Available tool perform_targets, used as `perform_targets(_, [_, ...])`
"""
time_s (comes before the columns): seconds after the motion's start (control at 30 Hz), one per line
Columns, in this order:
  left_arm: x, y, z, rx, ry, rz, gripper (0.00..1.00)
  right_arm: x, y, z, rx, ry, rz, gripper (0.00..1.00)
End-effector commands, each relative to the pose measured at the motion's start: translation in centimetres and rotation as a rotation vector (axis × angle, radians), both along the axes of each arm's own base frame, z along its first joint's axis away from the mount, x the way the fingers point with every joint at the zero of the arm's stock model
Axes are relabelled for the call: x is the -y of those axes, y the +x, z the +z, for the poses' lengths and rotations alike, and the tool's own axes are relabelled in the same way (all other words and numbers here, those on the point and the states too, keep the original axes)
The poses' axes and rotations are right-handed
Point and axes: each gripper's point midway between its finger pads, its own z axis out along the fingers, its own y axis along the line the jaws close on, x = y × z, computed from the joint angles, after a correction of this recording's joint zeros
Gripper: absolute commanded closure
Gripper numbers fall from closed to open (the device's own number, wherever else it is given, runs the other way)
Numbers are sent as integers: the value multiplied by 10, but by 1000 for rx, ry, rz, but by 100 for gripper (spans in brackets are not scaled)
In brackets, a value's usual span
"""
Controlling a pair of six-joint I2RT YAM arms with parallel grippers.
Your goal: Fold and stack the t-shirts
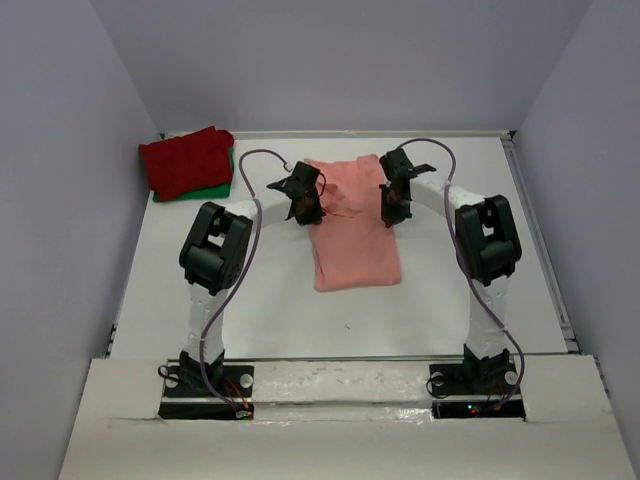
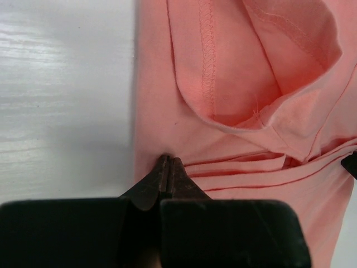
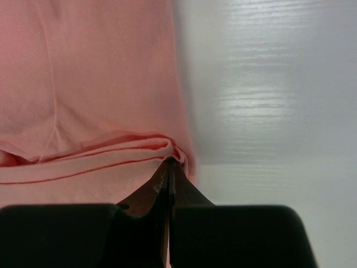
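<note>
You see only a thin strip of the folded green cloth t-shirt [image 1: 224, 186] at ten o'clock; the folded dark red cloth t-shirt [image 1: 187, 160] lying on it covers the rest. In both wrist views the soft salmon-pink cloth t-shirt [image 2: 234, 84] runs off the frame. The cloth nipped inside the left gripper [image 2: 169, 166] and right gripper [image 3: 169, 167] is hidden.

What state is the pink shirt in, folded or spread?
Partly folded: pink shirt is a narrow strip, layered edges pinched by left gripper and right gripper.
</note>
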Motion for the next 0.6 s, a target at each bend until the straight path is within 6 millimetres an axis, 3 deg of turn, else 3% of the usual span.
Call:
perform_targets(0.0, [-63,-63,-55,-239,244,42,100,6,-34,-12,-80,-36,8,100])
perform_targets(0.2, [-64,-64,-55,-236,242,47,100,-4,-52,-26,-111,-33,29,100])
perform_targets(0.4, [-62,-64,-55,-235,235,43,100,-2,-52,-29,-113,-41,25,100])
perform_targets(0.57, [-68,-54,-43,-183,263,76,100,-3,-50,-23,-80,-49,30,100])
